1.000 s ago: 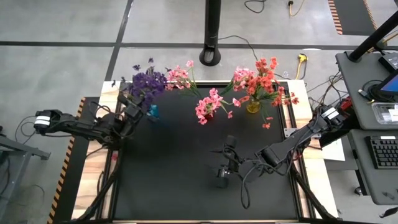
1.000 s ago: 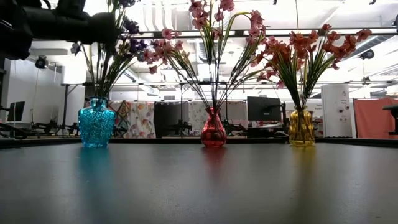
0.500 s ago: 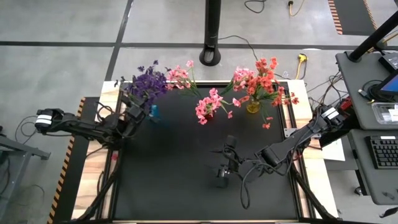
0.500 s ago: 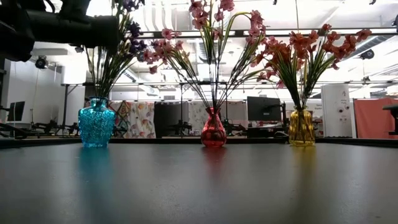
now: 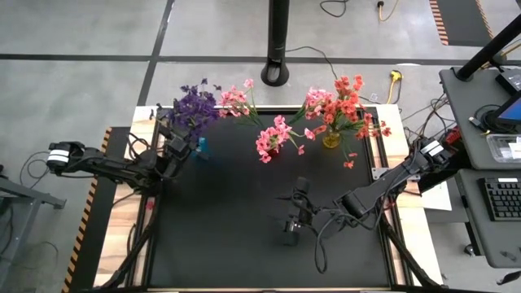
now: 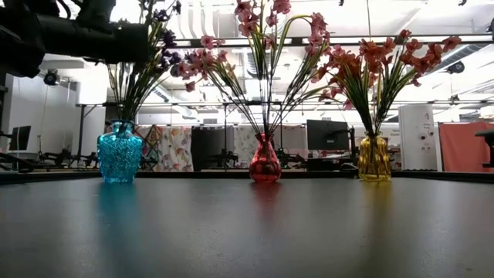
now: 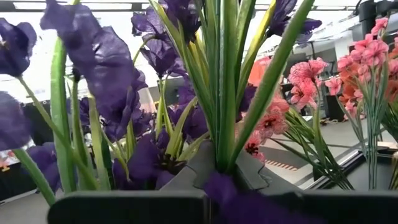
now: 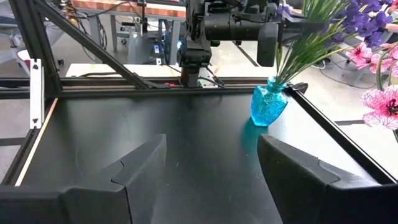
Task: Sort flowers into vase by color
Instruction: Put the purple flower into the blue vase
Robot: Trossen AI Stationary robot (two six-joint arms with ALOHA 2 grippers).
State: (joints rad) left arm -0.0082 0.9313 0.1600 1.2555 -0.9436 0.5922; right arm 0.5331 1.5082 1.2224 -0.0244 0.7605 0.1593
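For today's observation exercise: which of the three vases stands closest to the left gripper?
The blue vase with purple flowers; the left gripper is at its stems, away from the red and yellow vases.

The high view looks straight down on the whole table [image 5: 269,244]. The low view sits at tabletop level facing twelve o'clock toward three vases. The left wrist view presses close among purple flowers [image 7: 112,93]; the right wrist view faces nine o'clock, sharing the blue vase [image 8: 268,104].
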